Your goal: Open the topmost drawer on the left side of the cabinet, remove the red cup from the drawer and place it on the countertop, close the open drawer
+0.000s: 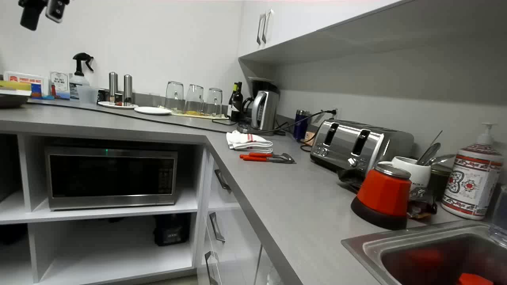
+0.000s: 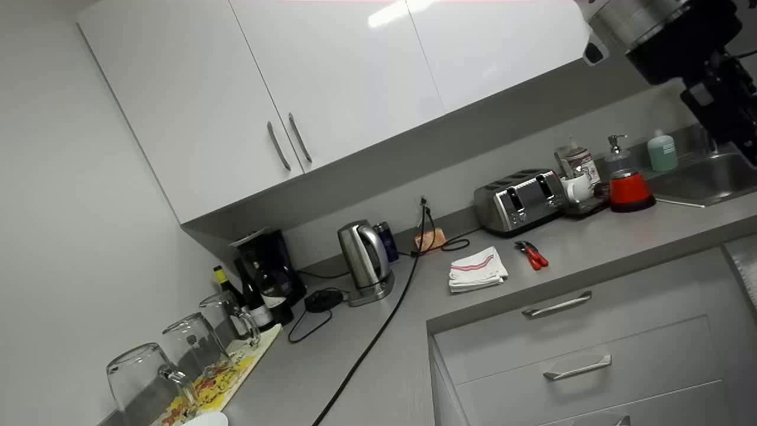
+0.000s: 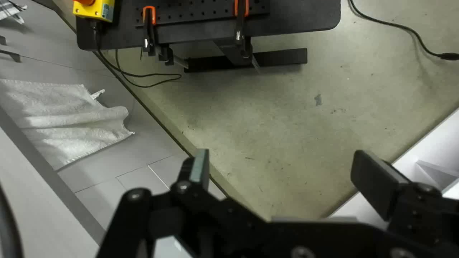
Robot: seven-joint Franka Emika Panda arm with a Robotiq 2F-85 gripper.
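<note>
My gripper (image 3: 285, 173) is open in the wrist view, with nothing between its fingers and floor beyond them. It hangs high at the upper left in an exterior view (image 1: 41, 16), and at the right edge in an exterior view (image 2: 730, 118), above counter height. The white cabinet (image 2: 627, 349) has shut fronts with silver bar handles; it also shows in an exterior view (image 1: 237, 233). I cannot pick out a plain-fronted topmost drawer. The grey countertop (image 1: 293, 202) is also in an exterior view (image 2: 384, 355). The red cup is hidden or out of view.
On the countertop stand a toaster (image 1: 356, 146), a red-orange vessel (image 1: 384, 196), a folded towel (image 2: 478, 269), red-handled tools (image 2: 533, 257), a kettle (image 2: 365, 260) and glass mugs (image 2: 145, 378). A black stand (image 3: 215, 32) is on the floor. A towel (image 3: 64, 122) hangs below the counter.
</note>
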